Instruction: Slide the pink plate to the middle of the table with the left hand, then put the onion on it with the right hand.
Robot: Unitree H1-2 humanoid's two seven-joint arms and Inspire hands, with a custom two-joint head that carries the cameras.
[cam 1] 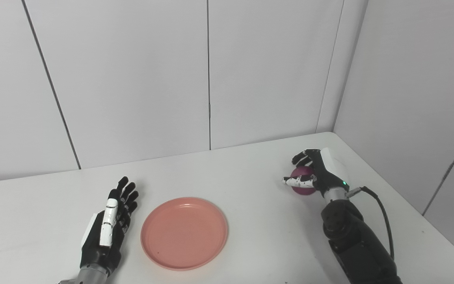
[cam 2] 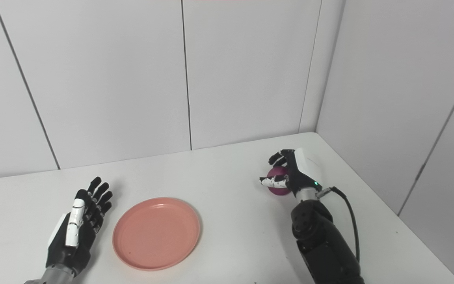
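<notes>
A white counter [cam 1: 250, 165] fills the lower half of the scene, set into a corner of pale grey panelled walls [cam 1: 132, 79].

At the near left, the left hand [cam 1: 110, 225] is held clear above the counter surface, black with a white strip along its back. Its fingers [cam 1: 126, 193] are stretched out straight and slightly spread, pointing away toward the far wall, holding nothing.

Just to the right of that hand, apart from it by a narrow strip of bare counter, sits the pink plate [cam 1: 184, 233]. It is round and shallow, lies flat, and has nothing on it. It rests near the front edge, a little left of the counter's centre.

Well to the right, past a wide stretch of bare counter, is the onion [cam 1: 304, 185], a small round purple-red ball near the right wall. The right hand [cam 1: 315, 171] is curled around it from the right, thumb on the near side and fingers over the far side. Whether the onion is pressed firmly or only cupped is hard to tell, and it appears to sit on the counter. A black cable [cam 1: 382, 213] loops from the right wrist along the dark forearm.
</notes>
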